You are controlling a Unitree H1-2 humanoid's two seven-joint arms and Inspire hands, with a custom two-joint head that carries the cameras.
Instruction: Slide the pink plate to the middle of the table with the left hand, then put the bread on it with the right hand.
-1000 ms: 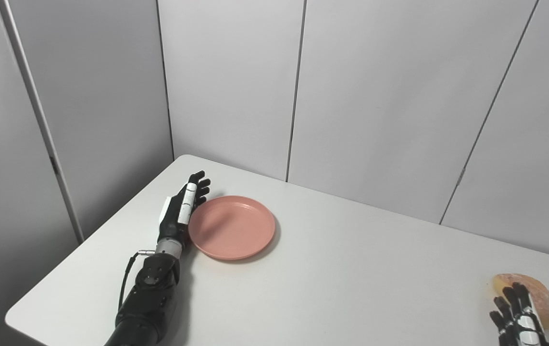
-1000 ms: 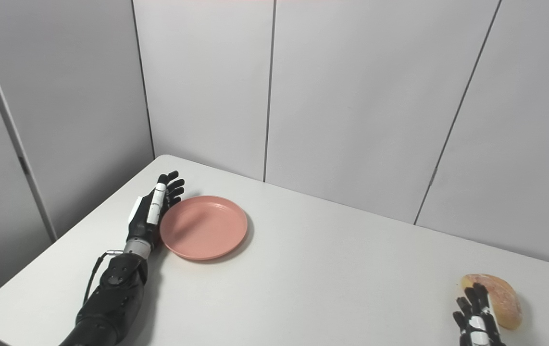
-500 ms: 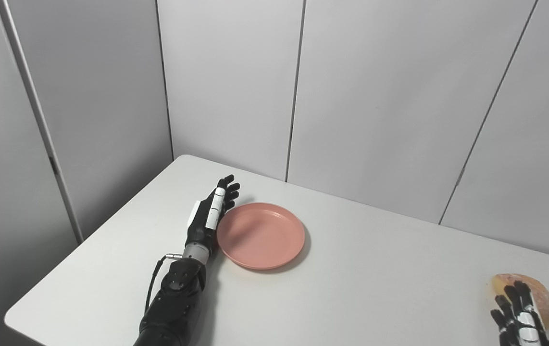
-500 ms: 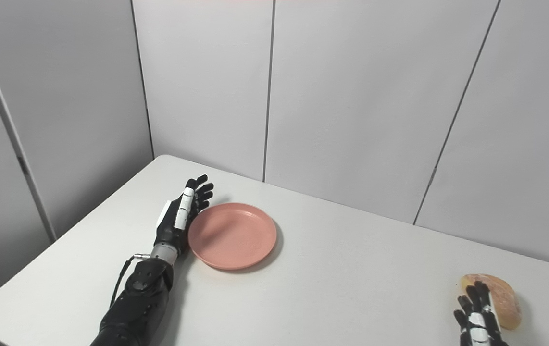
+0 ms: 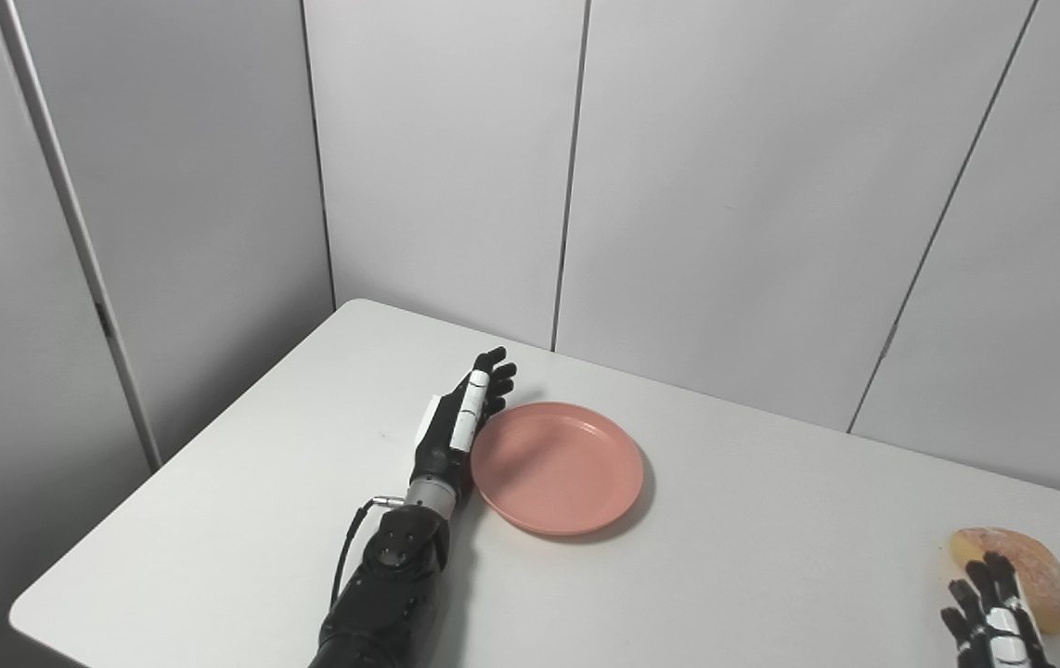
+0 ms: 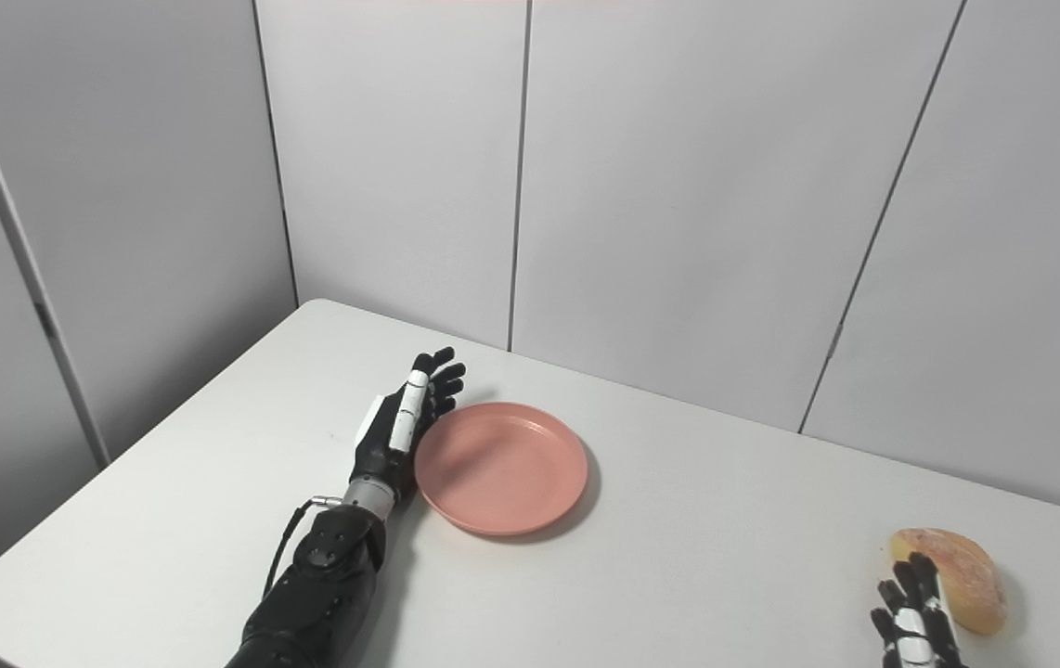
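starting at the left of my feed, my left hand stands on edge on the white desk, fingers straight and close together, gripping nothing. its palm side lies flat against the left rim of the pink plate, so it is set to push, not to grasp.

the plate lies flat on the desk, left of where i judge the centre to be, though not far off it. i would call the slide well under way but not finished; a little more of a push to the right should do it.

further right the desk is bare until the near right corner, where the bread, a browned half-round piece, sits on the surface, well apart from the plate. my right hand is just beside it at the bottom edge, fingers spread and pointing up at the bread. most of that hand is cut off by the frame, and i cannot tell whether it touches the bread or has any hold on it.

so the bread is not yet lifted, and the whole second half of the job is left.
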